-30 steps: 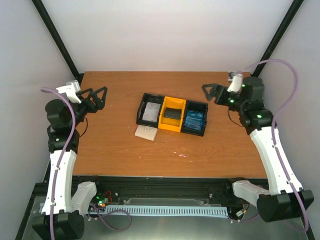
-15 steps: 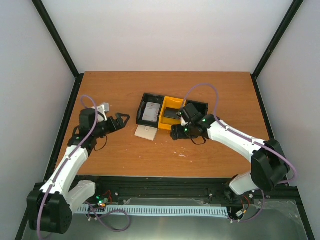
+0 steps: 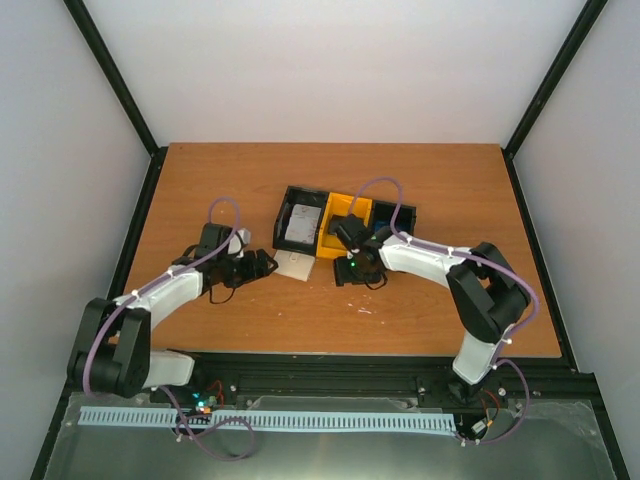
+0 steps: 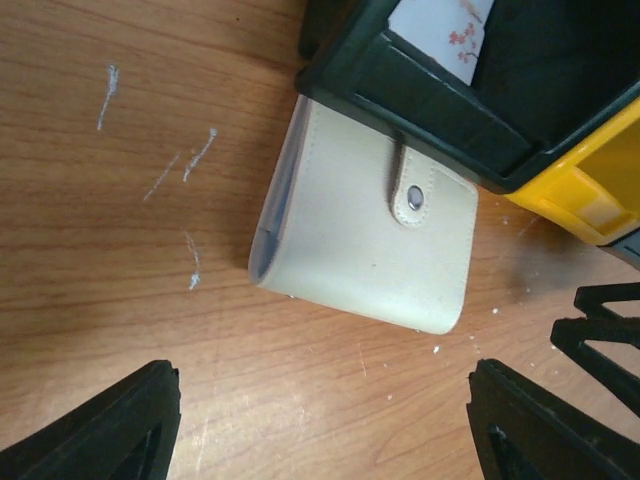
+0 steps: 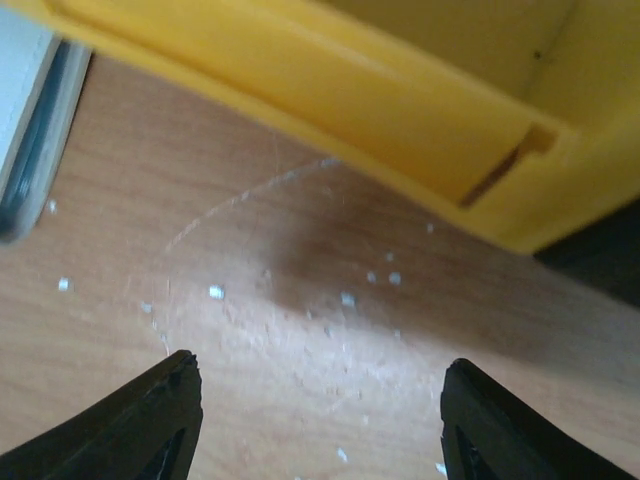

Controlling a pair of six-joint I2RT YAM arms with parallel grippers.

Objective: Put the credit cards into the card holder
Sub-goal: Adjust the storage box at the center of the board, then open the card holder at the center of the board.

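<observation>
**Right wrist view: tray wall above the table**

The yellow tray wall (image 5: pixel 300 95) crosses the top. Below lies scratched, speckled wooden table (image 5: pixel 300 330). Both dark fingertips (image 5: pixel 150 420) stand apart at the bottom corners, nothing between them.

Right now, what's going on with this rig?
Both arms have reached in toward the middle of the table, neither holding anything. The left gripper is open, facing the closed card holder, which lies against the near edge of the tray. The right gripper is open over bare wood just in front of the tray's yellow compartment. A light card sits in the left compartment; no card is in the holder yet.
</observation>
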